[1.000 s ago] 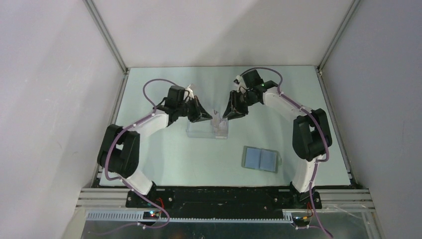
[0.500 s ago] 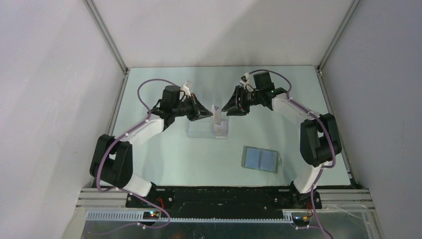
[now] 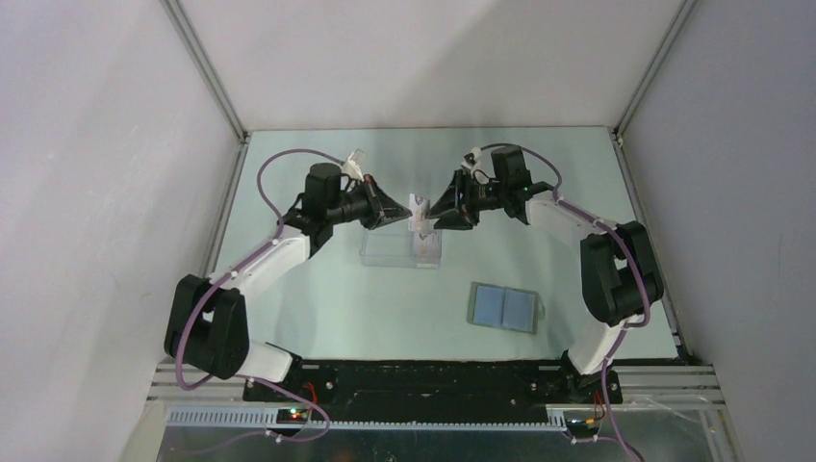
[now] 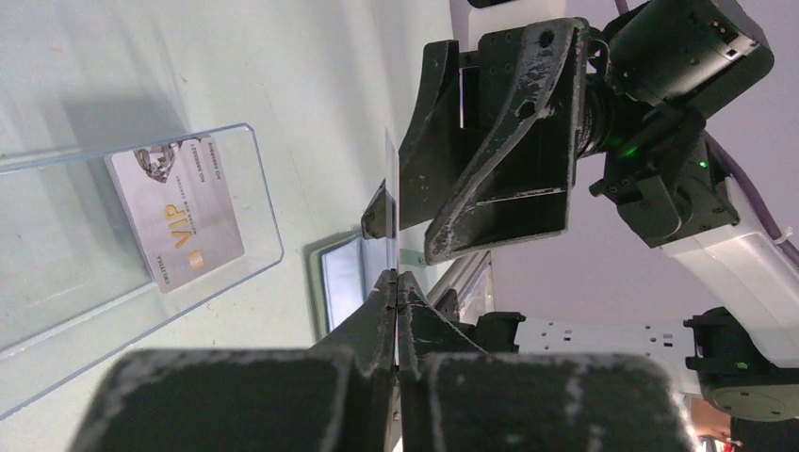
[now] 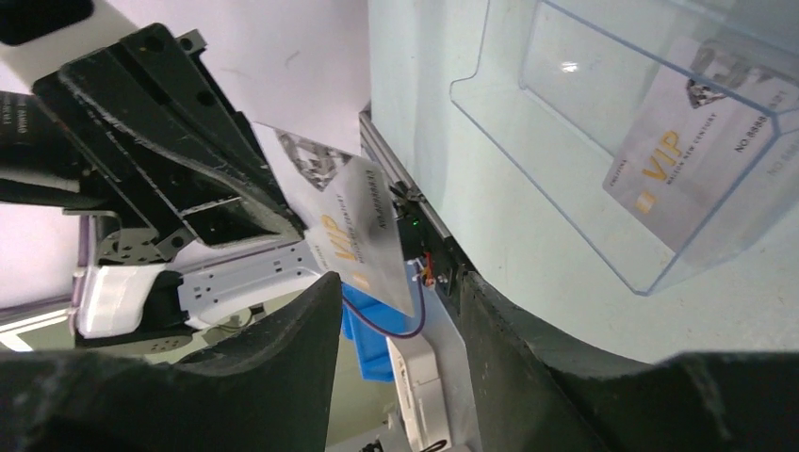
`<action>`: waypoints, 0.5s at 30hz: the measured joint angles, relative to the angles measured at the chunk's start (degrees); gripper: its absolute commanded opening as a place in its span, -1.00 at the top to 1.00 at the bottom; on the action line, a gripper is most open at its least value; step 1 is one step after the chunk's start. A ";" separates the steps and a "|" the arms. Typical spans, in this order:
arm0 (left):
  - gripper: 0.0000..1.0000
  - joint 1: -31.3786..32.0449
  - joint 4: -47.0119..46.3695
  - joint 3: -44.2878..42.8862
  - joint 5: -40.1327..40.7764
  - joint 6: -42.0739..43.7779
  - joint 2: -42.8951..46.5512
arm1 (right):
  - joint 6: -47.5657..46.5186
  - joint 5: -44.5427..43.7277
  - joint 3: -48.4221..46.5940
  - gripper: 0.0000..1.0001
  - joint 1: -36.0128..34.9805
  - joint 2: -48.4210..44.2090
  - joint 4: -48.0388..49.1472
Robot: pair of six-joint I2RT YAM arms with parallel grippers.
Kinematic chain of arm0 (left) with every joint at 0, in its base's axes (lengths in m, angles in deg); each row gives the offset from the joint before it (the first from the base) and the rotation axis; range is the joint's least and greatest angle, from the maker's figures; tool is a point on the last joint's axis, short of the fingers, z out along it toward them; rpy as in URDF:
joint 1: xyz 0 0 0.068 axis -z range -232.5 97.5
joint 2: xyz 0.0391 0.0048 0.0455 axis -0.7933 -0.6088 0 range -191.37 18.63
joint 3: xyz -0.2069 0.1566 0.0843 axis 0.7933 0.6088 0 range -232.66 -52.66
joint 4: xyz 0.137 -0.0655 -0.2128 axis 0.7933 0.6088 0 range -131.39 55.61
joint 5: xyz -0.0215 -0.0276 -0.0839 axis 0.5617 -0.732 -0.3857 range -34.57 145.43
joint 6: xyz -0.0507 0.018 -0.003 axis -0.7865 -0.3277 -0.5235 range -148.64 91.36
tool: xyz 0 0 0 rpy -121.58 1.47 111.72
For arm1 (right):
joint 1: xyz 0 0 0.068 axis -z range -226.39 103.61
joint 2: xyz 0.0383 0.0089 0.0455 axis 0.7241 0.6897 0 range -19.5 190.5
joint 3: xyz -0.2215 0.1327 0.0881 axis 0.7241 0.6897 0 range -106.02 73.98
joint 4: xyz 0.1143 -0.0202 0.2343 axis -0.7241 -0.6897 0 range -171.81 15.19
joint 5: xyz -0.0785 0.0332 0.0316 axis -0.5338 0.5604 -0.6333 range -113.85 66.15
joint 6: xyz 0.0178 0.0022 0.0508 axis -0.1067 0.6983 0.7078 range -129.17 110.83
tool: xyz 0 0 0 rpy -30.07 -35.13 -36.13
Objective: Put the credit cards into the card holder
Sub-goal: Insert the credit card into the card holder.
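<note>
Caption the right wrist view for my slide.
Left gripper pinches a VIP credit card before the open right gripper; a second card sits in the clear case alongside.

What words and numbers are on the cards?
"VIP": on the held card, in the left gripper.
"VIP": on the cased card, inside the clear case.
"NO" then 8s: on the cased card; further digits blurred.
Smaller print on both: too blurred.

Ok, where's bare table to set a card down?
Bare table lies between the clear case and the near edge, left of the open card holder. Crowded above the case: left gripper pinches a credit card, right gripper open around it.
</note>
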 measured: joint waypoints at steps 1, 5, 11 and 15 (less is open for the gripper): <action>1.00 0.00 -0.07 0.20 0.00 -0.11 0.04 | 1.16 0.48 0.81 -0.05 -0.09 -0.15 1.95; 1.00 0.00 -0.09 0.37 -0.02 -0.39 0.09 | 5.64 1.88 2.95 0.04 -0.52 -0.76 9.05; 1.00 -0.55 -1.03 0.37 0.11 -0.42 0.42 | 9.51 2.38 3.63 0.17 -0.50 -2.45 14.78; 1.00 -0.92 -1.44 1.07 0.15 -0.44 0.63 | 11.41 2.86 4.48 0.18 -0.31 -3.74 17.97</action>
